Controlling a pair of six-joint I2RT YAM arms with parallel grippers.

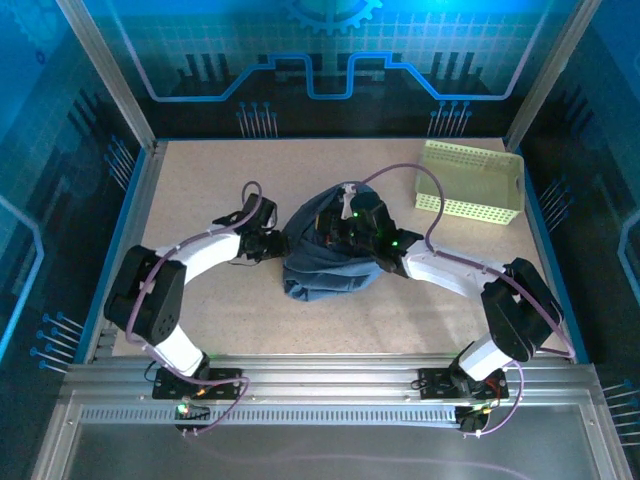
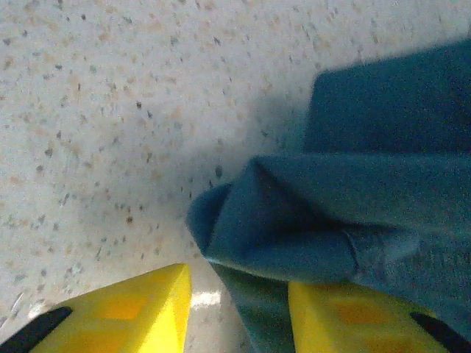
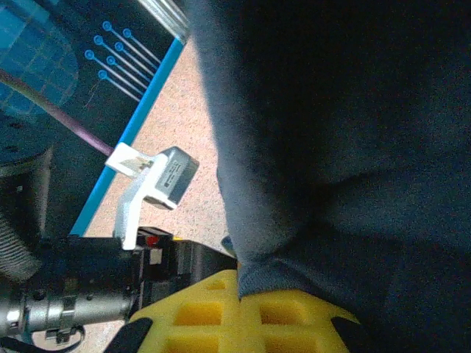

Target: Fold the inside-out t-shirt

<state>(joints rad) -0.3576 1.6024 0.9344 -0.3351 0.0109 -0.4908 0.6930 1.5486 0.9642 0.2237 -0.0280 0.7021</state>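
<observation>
Spread left hand just left of bunched t-shirt; right hand above, pinching its top.

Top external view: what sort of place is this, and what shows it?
Probably a robot lab cell: a left arm and right arm bolted to a metal rail, blue printed panels walling the speckled table, a t-shirt and basket on it.
</observation>
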